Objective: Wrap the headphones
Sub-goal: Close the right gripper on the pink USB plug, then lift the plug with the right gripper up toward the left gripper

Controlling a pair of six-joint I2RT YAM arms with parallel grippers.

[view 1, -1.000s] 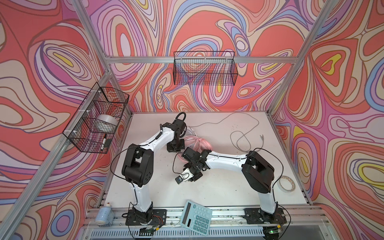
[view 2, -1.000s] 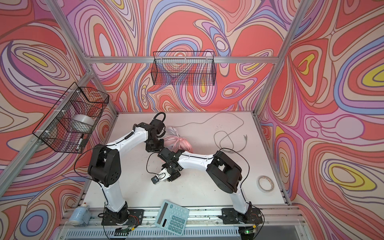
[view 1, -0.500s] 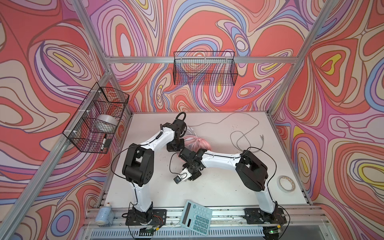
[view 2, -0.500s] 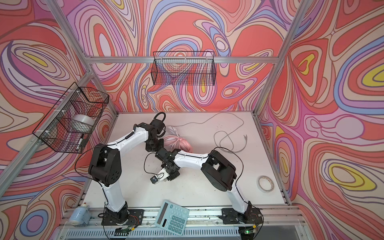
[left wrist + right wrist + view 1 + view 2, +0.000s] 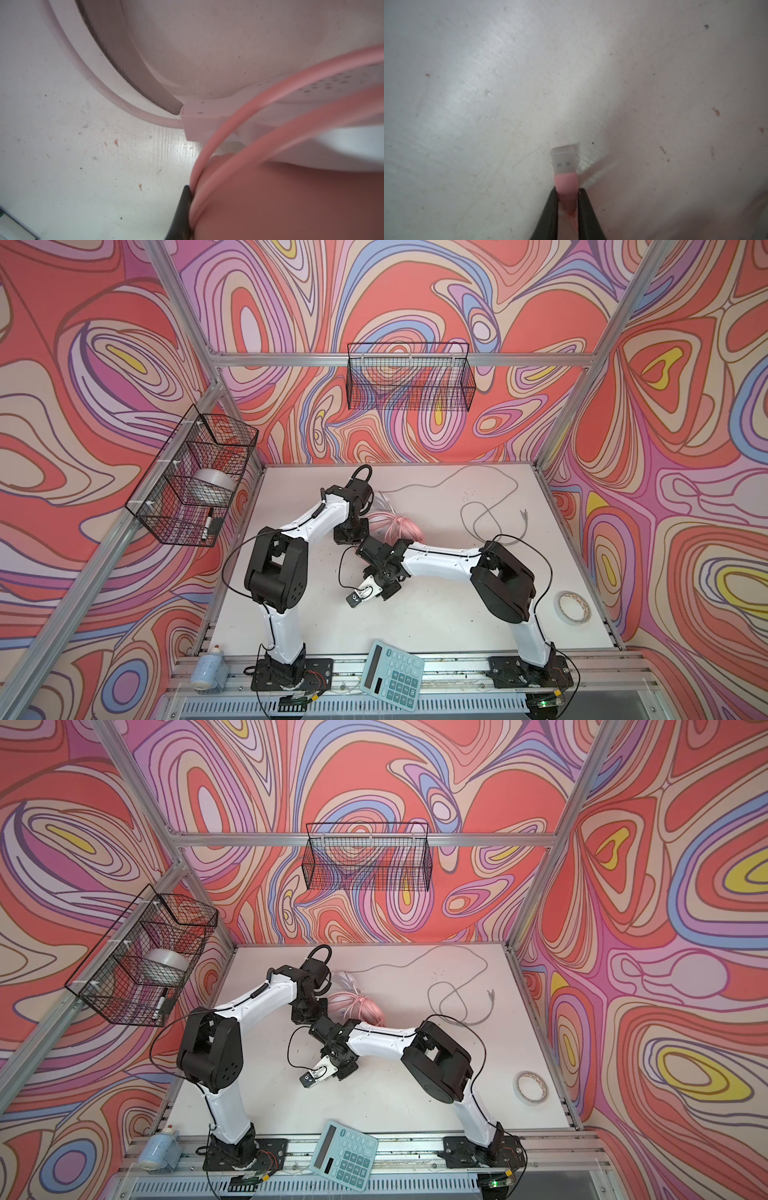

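The pink headset (image 5: 397, 526) lies mid-table with its cable coiled around it. The left gripper (image 5: 351, 532), pressed together, bears on the headset's left side. Just in front of the headset, the right gripper (image 5: 568, 193) pinches the pink USB plug (image 5: 564, 164). Best to draw the line taut, then tuck this end under a coil.

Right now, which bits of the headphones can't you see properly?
- Pink headphones: both arms overlap them in the top views; the left wrist view blurs and crops the earcup.
- Left fingers: only one shows; the pink earcup hides the other.
- Pink plug: its cable disappears between the right fingers.
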